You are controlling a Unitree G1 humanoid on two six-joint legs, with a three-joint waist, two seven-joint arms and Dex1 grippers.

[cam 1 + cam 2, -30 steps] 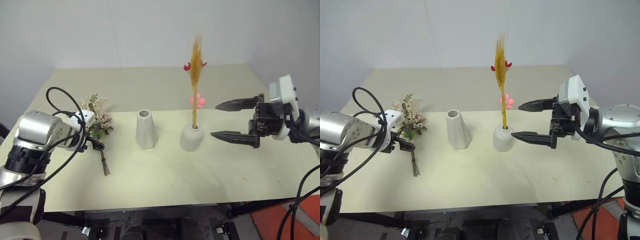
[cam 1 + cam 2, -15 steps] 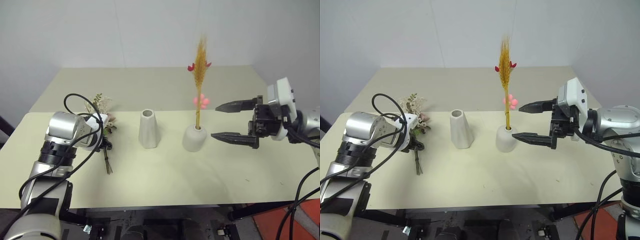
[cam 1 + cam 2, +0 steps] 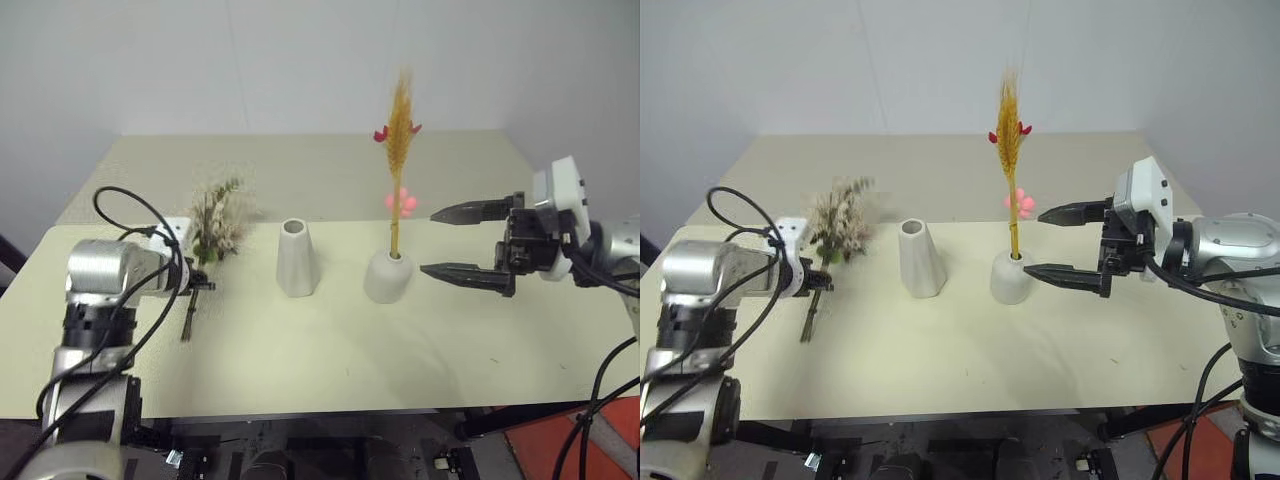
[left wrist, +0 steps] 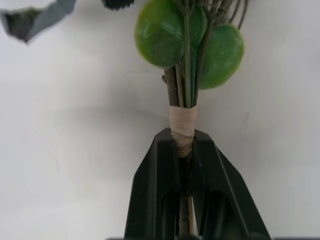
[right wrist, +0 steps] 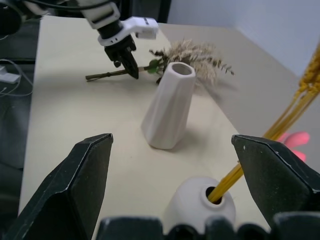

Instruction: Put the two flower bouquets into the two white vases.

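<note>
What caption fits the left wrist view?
Left gripper shut on the taped stems of the bushy bouquet, green leaves just beyond the fingertips.

left gripper (image 4: 185,150) clamped, right gripper (image 3: 1065,243) agape

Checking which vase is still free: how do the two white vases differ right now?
The tall vase is a tapered cone, while the short vase is a low rounded dome. The tall vase's mouth is empty; the short vase holds the golden wheat spray. Both are matte white and stand upright on the table.
</note>
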